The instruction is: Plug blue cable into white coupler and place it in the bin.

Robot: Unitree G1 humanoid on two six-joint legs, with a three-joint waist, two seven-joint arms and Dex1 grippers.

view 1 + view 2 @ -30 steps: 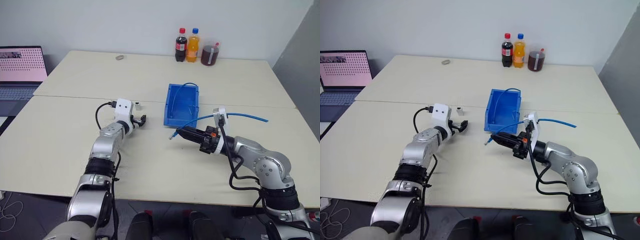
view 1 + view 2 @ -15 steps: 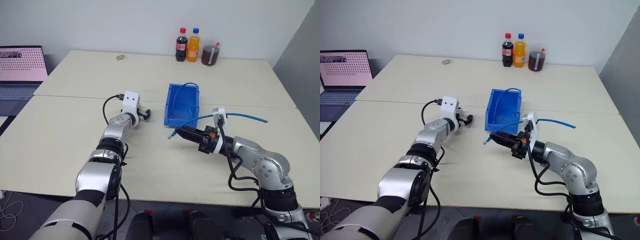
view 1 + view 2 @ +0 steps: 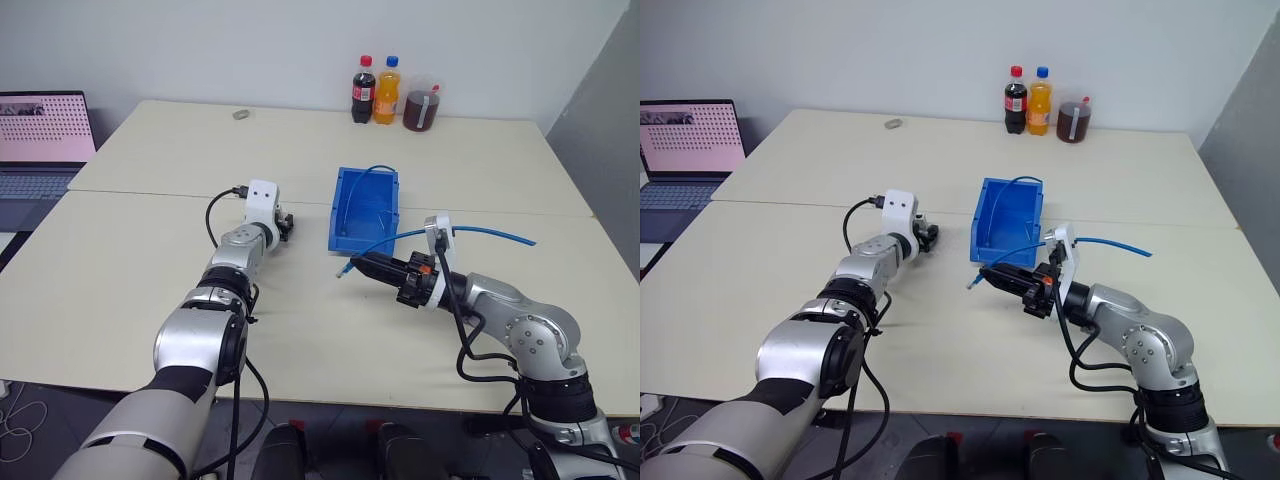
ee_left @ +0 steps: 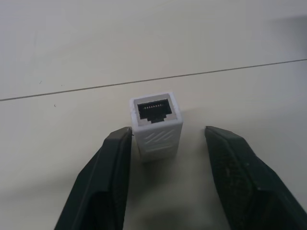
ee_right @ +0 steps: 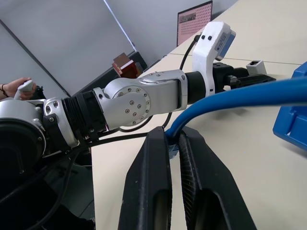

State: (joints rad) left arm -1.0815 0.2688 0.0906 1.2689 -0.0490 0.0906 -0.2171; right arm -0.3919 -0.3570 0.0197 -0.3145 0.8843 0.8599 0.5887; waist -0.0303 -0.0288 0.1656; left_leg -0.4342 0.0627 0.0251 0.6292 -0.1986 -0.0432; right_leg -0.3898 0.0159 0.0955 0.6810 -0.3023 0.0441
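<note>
The white coupler (image 4: 156,127) lies on the table between the fingers of my left gripper (image 4: 169,130), its socket facing up. One finger touches its side and the other stands a little apart, so the gripper is open around it. In the head view my left gripper (image 3: 285,224) sits just left of the blue bin (image 3: 340,208). My right gripper (image 3: 365,264) is shut on the blue cable (image 3: 490,232) near its plug end, held above the table in front of the bin. The cable (image 5: 240,98) trails off to the right.
Another blue cable (image 3: 375,170) arcs out of the bin. Two bottles (image 3: 374,90) and a jar (image 3: 420,106) stand at the table's far edge, with a small ring-shaped object (image 3: 240,114) to their left. A laptop (image 3: 40,140) is at far left. A person's hand (image 5: 19,87) shows beyond.
My left arm has stretched forward to the coupler and its fingers have narrowed around it. The right arm and the cable have not moved.
</note>
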